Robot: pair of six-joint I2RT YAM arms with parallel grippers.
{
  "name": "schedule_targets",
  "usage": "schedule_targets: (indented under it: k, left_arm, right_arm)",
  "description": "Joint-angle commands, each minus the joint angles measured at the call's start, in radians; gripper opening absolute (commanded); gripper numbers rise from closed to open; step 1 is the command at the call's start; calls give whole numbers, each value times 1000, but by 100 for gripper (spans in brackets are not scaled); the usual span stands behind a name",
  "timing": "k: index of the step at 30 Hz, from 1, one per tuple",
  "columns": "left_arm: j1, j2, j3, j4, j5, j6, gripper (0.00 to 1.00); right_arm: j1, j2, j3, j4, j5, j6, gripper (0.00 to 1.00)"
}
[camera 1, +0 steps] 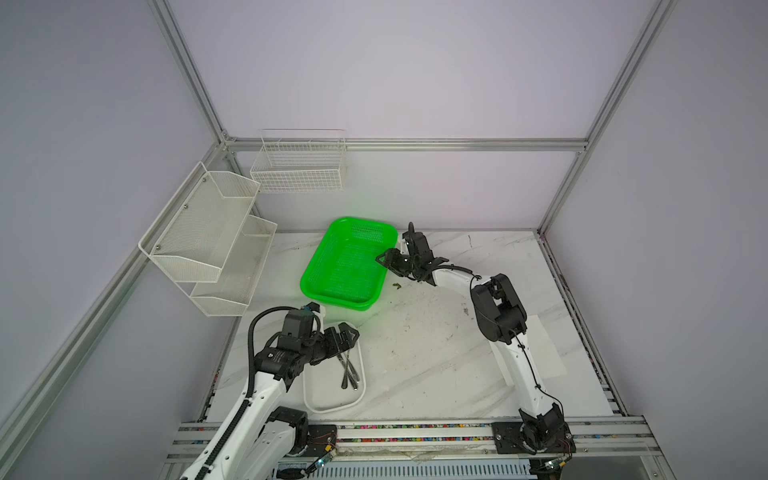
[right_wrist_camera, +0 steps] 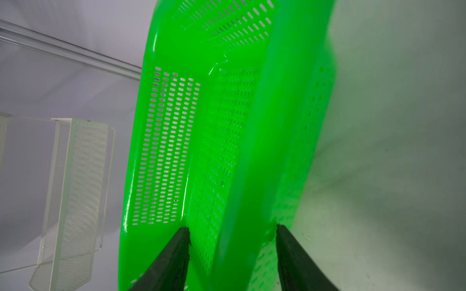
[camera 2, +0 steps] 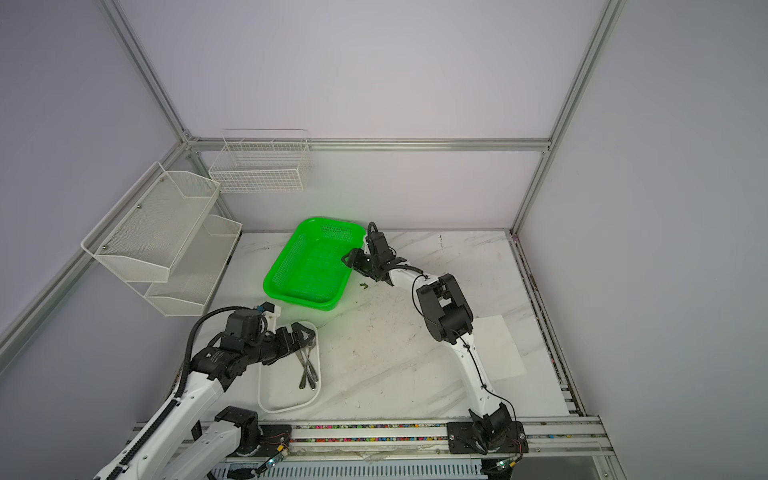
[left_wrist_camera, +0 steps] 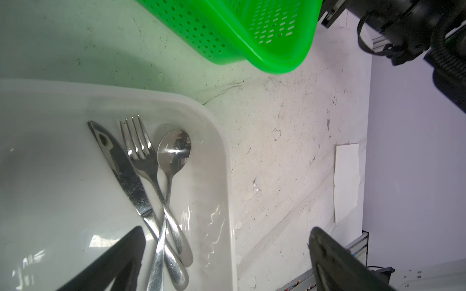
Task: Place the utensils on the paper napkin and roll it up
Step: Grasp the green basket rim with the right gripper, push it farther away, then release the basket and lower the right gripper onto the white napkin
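Note:
The utensils (camera 1: 349,370) (camera 2: 307,370) lie crossed in a white tray (camera 1: 328,399) (camera 2: 282,399). In the left wrist view they are a knife (left_wrist_camera: 121,166), a fork (left_wrist_camera: 141,156) and a spoon (left_wrist_camera: 174,151). My left gripper (camera 1: 347,332) (left_wrist_camera: 227,230) hovers open over the tray's far end, holding nothing. The paper napkin (camera 1: 540,345) (camera 2: 503,345) (left_wrist_camera: 346,181) lies flat at the right, partly hidden by my right arm. My right gripper (camera 1: 384,257) (right_wrist_camera: 232,226) straddles the right rim of a green basket (camera 1: 345,266) (right_wrist_camera: 227,126), one finger inside the wall, one outside.
The green basket (camera 2: 307,266) (left_wrist_camera: 227,30) stands behind the tray (left_wrist_camera: 222,151) at the back left of the table. A white two-tier mesh rack (camera 1: 208,237) and a wire basket (camera 1: 299,166) hang on the left and back walls. Bare marble lies between the tray and the napkin.

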Motion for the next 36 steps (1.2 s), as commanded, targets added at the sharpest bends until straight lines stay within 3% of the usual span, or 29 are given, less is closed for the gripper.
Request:
schedule_targets:
  k: [1, 11, 14, 16, 22, 30, 36]
  left_arm:
    - [-35, 30, 56, 8, -25, 33, 100]
    - [-173, 202, 102, 114, -65, 33, 93]
    - [-220, 263, 127, 164, -65, 26, 90]
    - [-249, 300, 139, 201, -61, 19, 89]
    - [-334, 433, 169, 305, -61, 2, 86]
    - [-428, 627, 286, 332, -80, 21, 81]
    - [-435, 682, 346, 237, -218, 45, 80]
  right_arm:
    - [3, -29, 88, -144, -24, -121, 61]
    - [-56, -597, -525, -130, 331, -234, 75]
    - [-104, -772, -725, -122, 432, -214, 86]
    - [-171, -887, -854, -118, 447, -173, 97]
    - [-375, -1187, -1148, -143, 449, -111, 97]
    - [-444, -1304, -1303, -205, 455, -83, 97]
    - [-449, -1261, -1296, -309, 533, -69, 97]
